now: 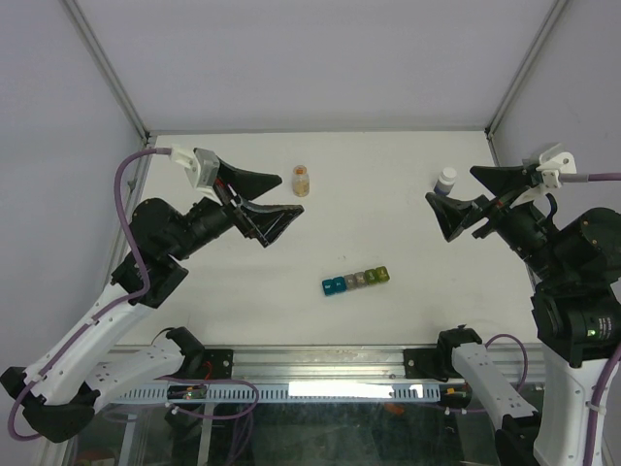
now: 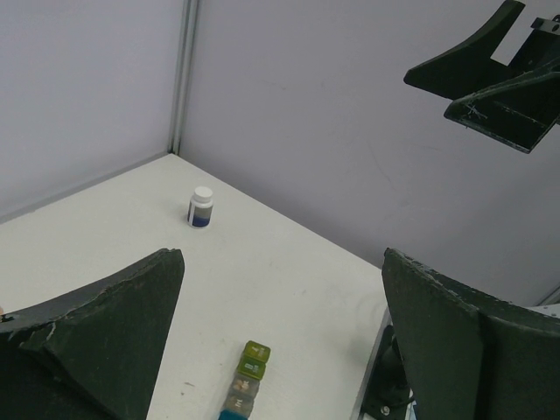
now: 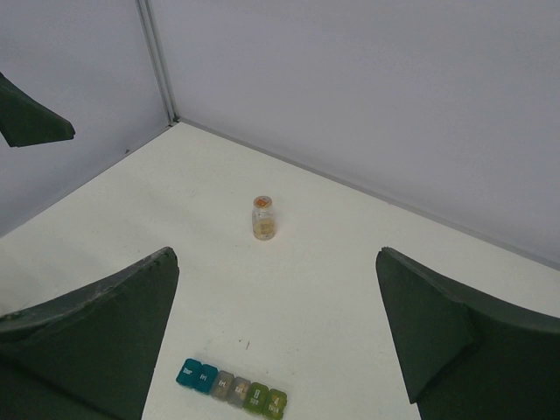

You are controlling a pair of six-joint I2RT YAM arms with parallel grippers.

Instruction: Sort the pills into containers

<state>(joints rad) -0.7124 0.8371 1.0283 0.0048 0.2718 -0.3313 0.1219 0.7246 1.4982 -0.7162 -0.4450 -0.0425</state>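
The containers are a short strip of several joined cells, teal through grey to yellow-green, lying mid-table with lids down. The strip also shows in the left wrist view and the right wrist view. Faint tan contents, likely the pills, show through the orange-tinted bottle. My left gripper hangs open above the table's left half, well clear of the strip. My right gripper hangs open at the far right, also clear. Nothing lies between either pair of fingers.
A small orange-tinted bottle stands at the back centre, just right of my left gripper. A white-capped dark bottle stands at the back right, by my right gripper. Grey walls enclose the table on three sides.
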